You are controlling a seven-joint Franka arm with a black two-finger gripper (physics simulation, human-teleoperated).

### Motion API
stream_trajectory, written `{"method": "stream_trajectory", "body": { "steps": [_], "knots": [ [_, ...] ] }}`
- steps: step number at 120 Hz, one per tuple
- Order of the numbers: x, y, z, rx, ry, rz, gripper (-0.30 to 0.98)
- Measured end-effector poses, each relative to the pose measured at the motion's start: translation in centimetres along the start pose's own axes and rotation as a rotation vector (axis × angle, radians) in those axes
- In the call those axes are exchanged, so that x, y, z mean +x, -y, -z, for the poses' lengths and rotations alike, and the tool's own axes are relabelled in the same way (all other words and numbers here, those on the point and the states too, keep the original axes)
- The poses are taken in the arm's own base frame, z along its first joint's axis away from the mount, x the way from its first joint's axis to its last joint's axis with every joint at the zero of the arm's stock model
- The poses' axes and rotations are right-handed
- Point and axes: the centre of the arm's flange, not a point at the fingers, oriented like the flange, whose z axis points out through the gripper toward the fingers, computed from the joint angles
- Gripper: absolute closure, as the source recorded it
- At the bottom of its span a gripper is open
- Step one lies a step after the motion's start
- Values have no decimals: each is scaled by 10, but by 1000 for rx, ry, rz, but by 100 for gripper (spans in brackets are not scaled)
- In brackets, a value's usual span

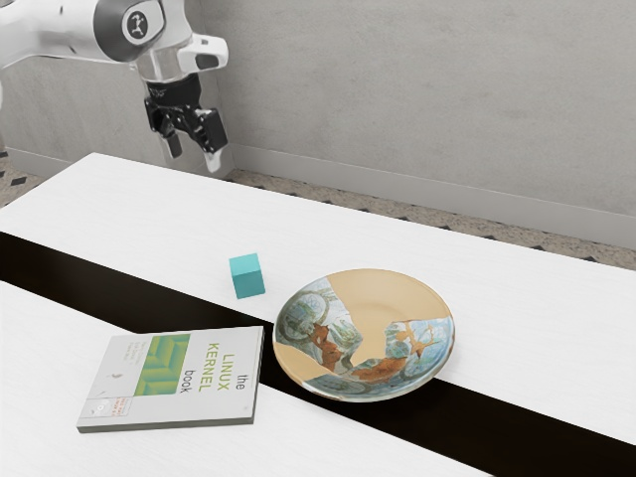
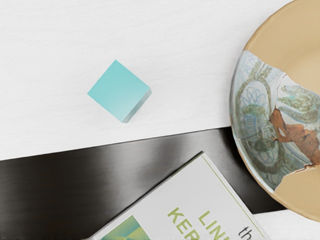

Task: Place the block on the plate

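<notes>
One teal block (image 1: 247, 276) sits near the plate (image 1: 388, 291) — raised claw (image 1: 194, 160), spread wide open.

Gripper (image 1: 195, 157): black, pale at one tip.
Block (image 1: 247, 276): we see plain teal, lower than the gripper.
Plate (image 1: 388, 298): tan, patched with pale blue-green swirls and rust-brown figures.
Book (image 1: 214, 402): light grey, green and black lettering, green patterned panel.
Table (image 1: 149, 204): white, crossed by a black band (image 1: 60, 273).

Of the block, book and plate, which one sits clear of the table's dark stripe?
The block: it stands wholly on the white tabletop, while the book and the plate both overlap the dark stripe.
</notes>
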Motion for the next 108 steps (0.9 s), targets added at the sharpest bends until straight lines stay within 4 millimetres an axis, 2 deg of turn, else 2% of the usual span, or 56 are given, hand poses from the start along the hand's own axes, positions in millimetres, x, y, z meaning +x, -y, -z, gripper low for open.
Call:
{"method": "stream_trajectory", "body": {
  "steps": [34, 44, 52, 67, 80, 93, 108],
  "knots": [
    [0, 0, -8, -4, 23, -1, 0],
    [-2, -1, -33, -23, 72, 0, 0],
    [4, 3, -56, -35, 107, -10, 0],
    [22, 9, -98, -40, 134, -89, 0],
    [42, 14, -126, -34, 117, -192, 0],
    [64, 33, -150, -20, 94, -278, 0],
    [77, 51, -186, -14, 95, -372, 0]
  ]
}}
